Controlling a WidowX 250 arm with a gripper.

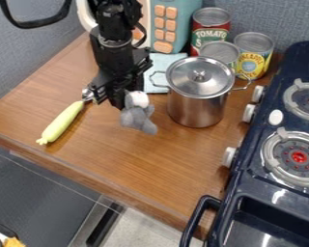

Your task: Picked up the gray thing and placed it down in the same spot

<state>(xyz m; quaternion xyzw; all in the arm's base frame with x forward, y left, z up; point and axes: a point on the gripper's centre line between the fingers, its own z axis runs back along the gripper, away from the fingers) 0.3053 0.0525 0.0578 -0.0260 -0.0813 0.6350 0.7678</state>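
The black robot arm (pixel 114 41) comes down from the top edge of the view, left of centre, and hangs almost upright over the brown wood-grain table (pixel 112 157). Its black claw (pixel 116 100) points down, low over the table's middle. Whether the claw is apart, together or clamped on the toy, I cannot tell.

The small gray plush toy (pixel 138 117) is right at the claw's tip, on the side toward the pot. It has a rounded white part at the top, and its soft gray body slants down to the right in the view. Whether it rests on the table is unclear.

Just right of the toy stands a shiny steel pot (pixel 197 107) with a metal lid and wire side handles, hemming in that side. On the other side lies a utensil with a pale yellow-green handle (pixel 62 121), its silvery metal end close by the claw. Behind the pot are three food cans (pixel 253 54), a light blue cloth (pixel 158 72) and a teal panel with orange buttons (pixel 183 24). Farther right is a dark navy toy stove (pixel 248 174) with white knobs and gray burners with red centres.
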